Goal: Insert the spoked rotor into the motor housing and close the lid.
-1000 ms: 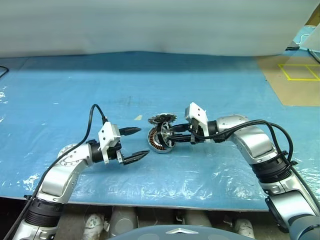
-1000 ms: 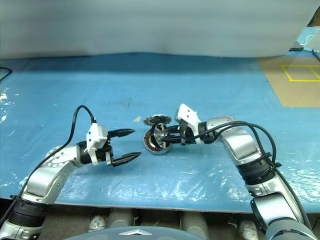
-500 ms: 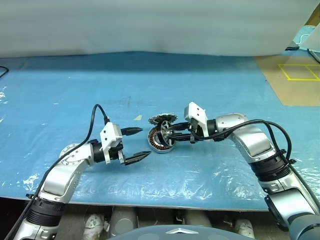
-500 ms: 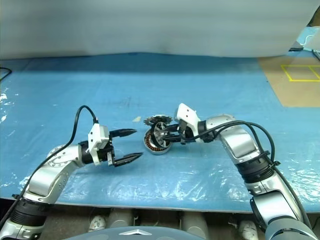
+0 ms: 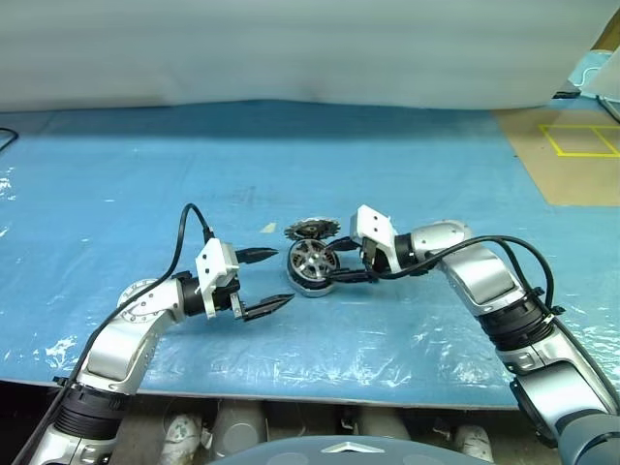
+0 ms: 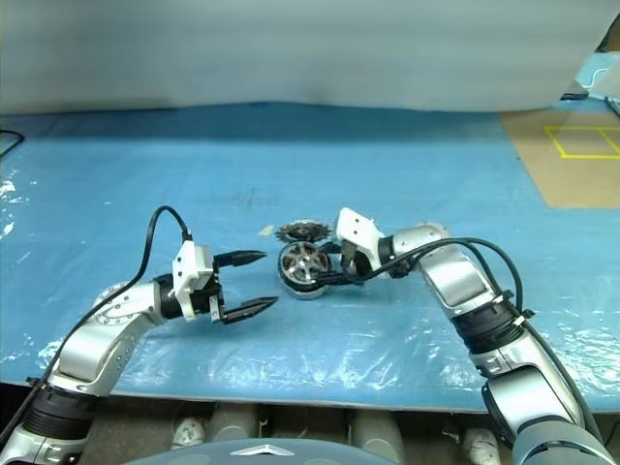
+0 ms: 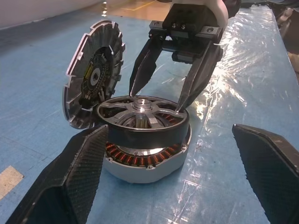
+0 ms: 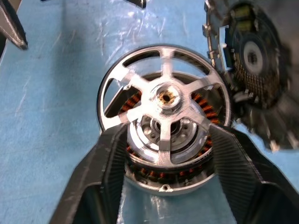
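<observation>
The spoked rotor (image 7: 142, 116) sits on the motor housing (image 7: 147, 161), mid-bench. The right claw (image 7: 156, 100) is around it, fingers apart, just letting go. The lid (image 7: 91, 79) leans at the far side, nearest that claw. The left claw (image 5: 266, 281) waits wide open, empty.

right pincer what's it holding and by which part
Nothing gripped, seemingly: the open right pincer straddles the rim of the dark-rimmed silver spoked rotor, which rests on the round grey motor housing.
</observation>
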Controlling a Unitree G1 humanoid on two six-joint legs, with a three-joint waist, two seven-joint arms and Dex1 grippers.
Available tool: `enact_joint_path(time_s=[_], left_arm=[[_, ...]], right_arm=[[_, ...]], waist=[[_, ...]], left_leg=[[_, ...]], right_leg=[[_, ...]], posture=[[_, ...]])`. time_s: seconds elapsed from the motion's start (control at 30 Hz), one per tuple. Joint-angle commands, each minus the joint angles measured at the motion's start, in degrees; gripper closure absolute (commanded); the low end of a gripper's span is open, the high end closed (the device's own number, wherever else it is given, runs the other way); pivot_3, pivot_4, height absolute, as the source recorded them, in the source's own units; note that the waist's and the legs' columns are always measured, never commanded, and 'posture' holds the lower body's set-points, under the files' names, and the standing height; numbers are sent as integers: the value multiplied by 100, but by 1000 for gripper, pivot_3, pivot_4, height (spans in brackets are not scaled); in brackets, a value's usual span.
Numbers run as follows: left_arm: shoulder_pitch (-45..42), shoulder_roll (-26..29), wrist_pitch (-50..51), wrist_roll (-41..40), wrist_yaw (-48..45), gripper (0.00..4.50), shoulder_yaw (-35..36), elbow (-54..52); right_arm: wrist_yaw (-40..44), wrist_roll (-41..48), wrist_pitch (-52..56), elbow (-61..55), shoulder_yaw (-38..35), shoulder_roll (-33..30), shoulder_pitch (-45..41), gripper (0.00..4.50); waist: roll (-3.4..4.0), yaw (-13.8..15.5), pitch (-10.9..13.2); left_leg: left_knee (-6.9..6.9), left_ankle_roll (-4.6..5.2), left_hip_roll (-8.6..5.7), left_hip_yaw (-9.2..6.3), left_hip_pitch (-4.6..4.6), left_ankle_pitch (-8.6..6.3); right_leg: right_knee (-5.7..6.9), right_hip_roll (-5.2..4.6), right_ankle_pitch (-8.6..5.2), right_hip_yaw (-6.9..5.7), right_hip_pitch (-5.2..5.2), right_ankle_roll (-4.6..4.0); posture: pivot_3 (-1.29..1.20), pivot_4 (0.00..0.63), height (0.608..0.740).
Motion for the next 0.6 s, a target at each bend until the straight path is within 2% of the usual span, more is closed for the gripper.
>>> enact_joint_path(time_s=[0.03, 0.6], left_arm=[[-112, -24, -105, 14, 2, 0, 3, -37], [-125, -14, -42, -2, 25, 0, 10, -77]], right_arm=[[82, 84, 91, -110, -79, 8, -145, 1665], [79, 805, 821, -307, -617, 115, -399, 1665]], waist=[[0, -1, 0], [0, -2, 0]], left_leg=[[0, 0, 1, 0, 0, 0], [0, 0, 1, 0, 0, 0]], right_leg=[[0, 0, 0, -1, 0, 0], [1, 0, 0, 0, -2, 0]], posture=[[0, 150, 740], [0, 150, 740]])
